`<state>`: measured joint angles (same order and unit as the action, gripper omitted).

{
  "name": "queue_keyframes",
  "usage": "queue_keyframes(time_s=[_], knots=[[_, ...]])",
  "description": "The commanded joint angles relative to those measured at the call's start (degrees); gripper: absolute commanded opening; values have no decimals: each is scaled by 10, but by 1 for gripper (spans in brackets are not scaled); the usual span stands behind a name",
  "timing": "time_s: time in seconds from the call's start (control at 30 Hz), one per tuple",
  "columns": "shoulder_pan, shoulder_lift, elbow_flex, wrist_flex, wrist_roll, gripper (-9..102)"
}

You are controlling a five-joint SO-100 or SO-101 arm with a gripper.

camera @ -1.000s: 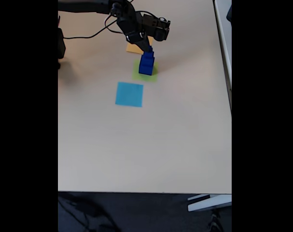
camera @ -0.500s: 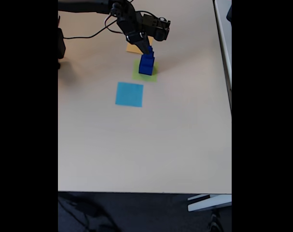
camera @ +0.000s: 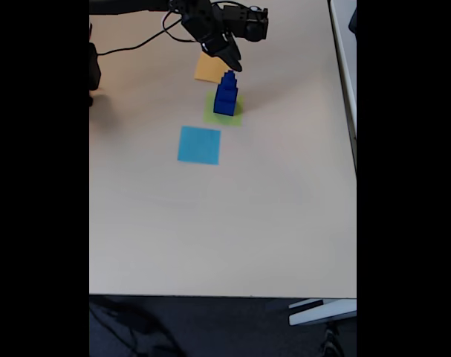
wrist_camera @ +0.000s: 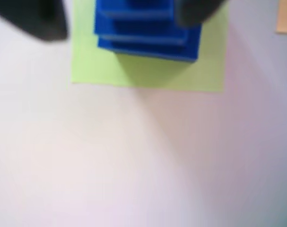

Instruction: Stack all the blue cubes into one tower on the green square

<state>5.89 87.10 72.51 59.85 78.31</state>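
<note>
The blue cubes (camera: 225,94) stand stacked in one stepped tower, largest at the bottom, on the green square (camera: 224,111) in the fixed view. In the wrist view the tower (wrist_camera: 148,28) fills the top centre, seen from above, with the green square (wrist_camera: 148,73) spread under it. My gripper (camera: 231,61) hangs just above and behind the tower's top and touches nothing. In the wrist view the gripper (wrist_camera: 122,26) is open, its dark blurred fingers (wrist_camera: 34,19) apart at either side of the tower.
An orange-yellow paper square (camera: 209,68) lies behind the green one, partly under the arm, and shows at the wrist view's right edge (wrist_camera: 286,16). A light-blue paper square (camera: 199,144) lies in front. The table (camera: 247,223) ends at the right and front.
The gripper has let go of the tower's top cube and risen up and back from it. The tower stands on its own.
</note>
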Motion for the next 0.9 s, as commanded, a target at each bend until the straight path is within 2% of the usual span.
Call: queue_keyframes(time_s=[0.0,0.3,0.43,0.63,0.87], knots=[[10,65,-58,2,-56,1],[17,297,87,4,-236,0],[31,346,120,9,-315,0],[44,350,176,2,-239,0],[57,321,170,27,-126,0]])
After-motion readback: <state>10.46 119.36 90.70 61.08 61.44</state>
